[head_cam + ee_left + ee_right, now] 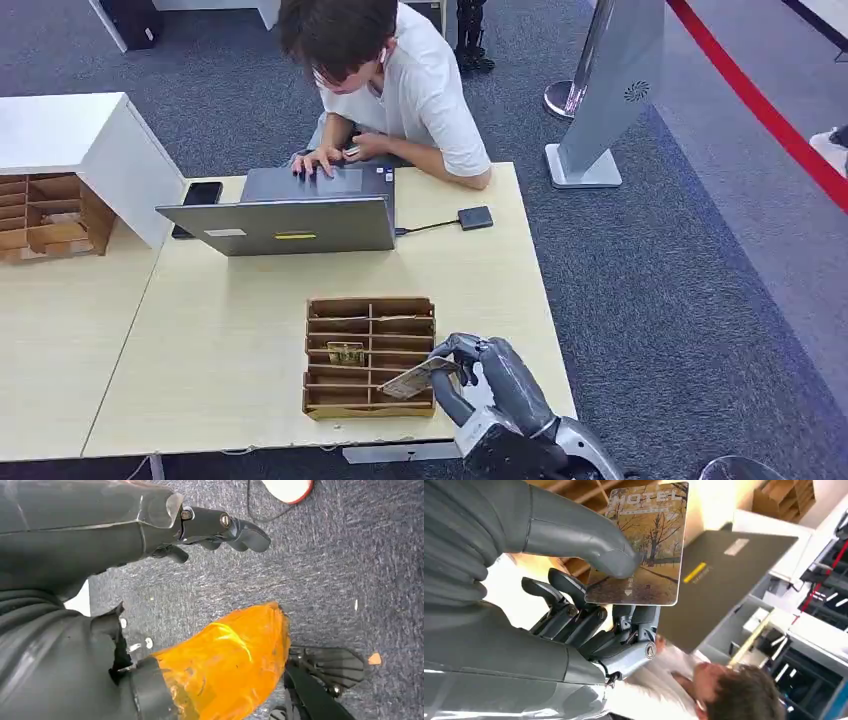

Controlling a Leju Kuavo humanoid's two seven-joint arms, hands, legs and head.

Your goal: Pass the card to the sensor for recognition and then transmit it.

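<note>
My right hand (pixel 497 383) holds a card (pixel 415 378) just above the near right corner of a wooden slotted box (pixel 370 305). In the right wrist view the thumb (pixel 579 537) presses the card (pixel 646 545), printed with autumn trees and the word HOTEL, against the fingers beneath it. Another card (pixel 345 352) stands in a middle slot of the box. A small black square box (pixel 476 217) lies on the table's far right, wired to a grey laptop (pixel 290 222). My left hand (pixel 210 527) hangs over grey carpet with nothing in it.
A person sits behind the laptop with one hand (pixel 325 158) on its keyboard. A black phone (pixel 198 197) lies left of the laptop. A white cabinet (pixel 70 140) with wooden racks stands at the far left. A grey kiosk stand (pixel 610 90) is beyond the table's right side.
</note>
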